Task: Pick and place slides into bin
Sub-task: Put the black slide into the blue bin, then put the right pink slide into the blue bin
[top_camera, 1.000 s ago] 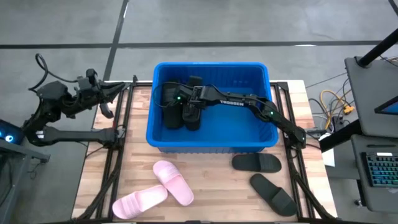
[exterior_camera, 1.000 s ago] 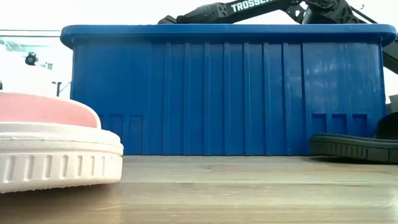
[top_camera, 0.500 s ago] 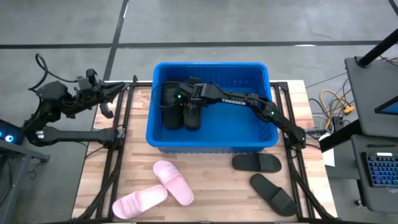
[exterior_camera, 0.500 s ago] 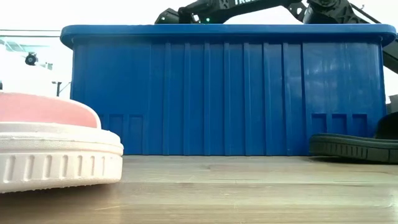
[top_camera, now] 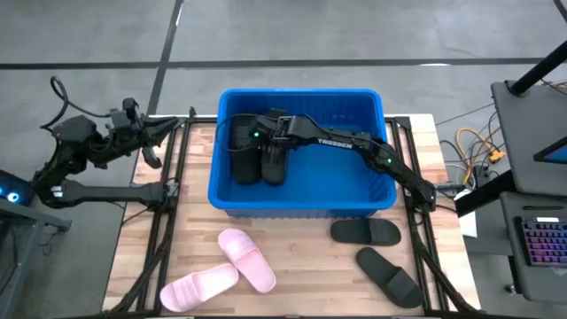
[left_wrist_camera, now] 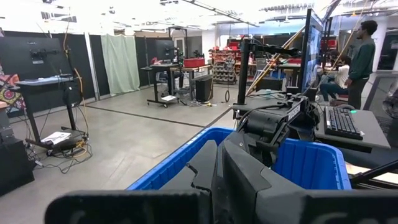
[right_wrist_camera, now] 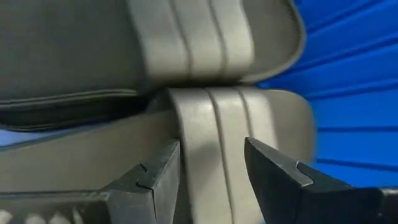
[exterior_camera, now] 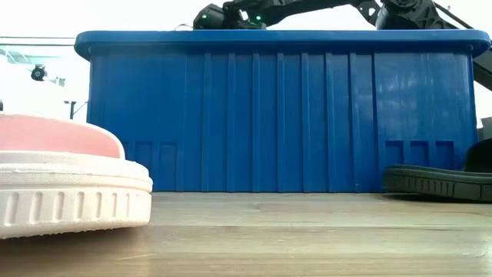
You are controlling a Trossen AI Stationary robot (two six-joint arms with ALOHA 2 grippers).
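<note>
The blue bin (top_camera: 301,202) stands mid-table and also shows in the low view (exterior_camera: 277,115). Two black slides (top_camera: 243,152) (top_camera: 273,165) lie inside it at its left end. My right gripper (right_wrist_camera: 211,168) is open over them, reaching in from the right (top_camera: 273,140). Its fingers stand on either side of a black slide's ribbed strap (right_wrist_camera: 211,130). Two pale pink slides (top_camera: 248,259) (top_camera: 199,288) rest soles down on the near left of the table. Two black slides (top_camera: 365,232) (top_camera: 390,276) lie on the near right. My left gripper (top_camera: 152,142) waits shut beyond the table's left edge.
In the low view a pink slide (exterior_camera: 61,185) fills the near left and a black slide (exterior_camera: 438,181) lies to the right of the bin. A desk with a keyboard (top_camera: 540,239) stands off the table's right edge. Bare wood shows between the pink and black pairs.
My right arm has risen a little inside the bin and shifted slightly. The black slides in the bin have stayed where they were.
</note>
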